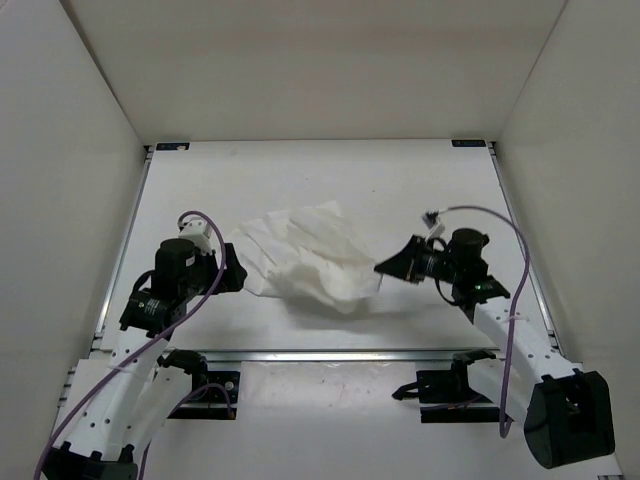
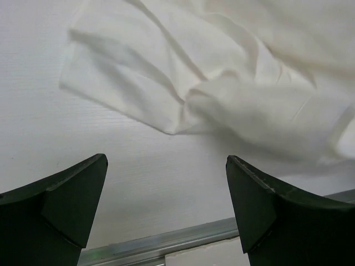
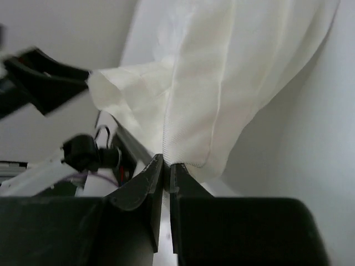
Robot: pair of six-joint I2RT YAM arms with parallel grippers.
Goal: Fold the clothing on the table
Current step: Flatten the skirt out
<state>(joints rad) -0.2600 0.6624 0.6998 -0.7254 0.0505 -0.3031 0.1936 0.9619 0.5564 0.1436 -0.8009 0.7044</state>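
From above: looks barely begun. No clean fold yet in the cloth (image 1: 305, 265), just a crumpled heap mid-table (image 1: 400, 180), with its right edge lifted by the right claw (image 1: 382, 268) and the left claw (image 1: 236, 274) just beside the other edge.

Left wrist: gaping wide and empty, cloth lying ahead.

Right wrist: pinched tight on a cloth edge, fabric draping away.

No containers anywhere.

No text, label, brand, number or sign is showing legibly in any of the three views. The clothing (image 1: 310, 262) is presenting only plain white fabric, and the table (image 1: 330, 180) is bearing no marking that can be read.
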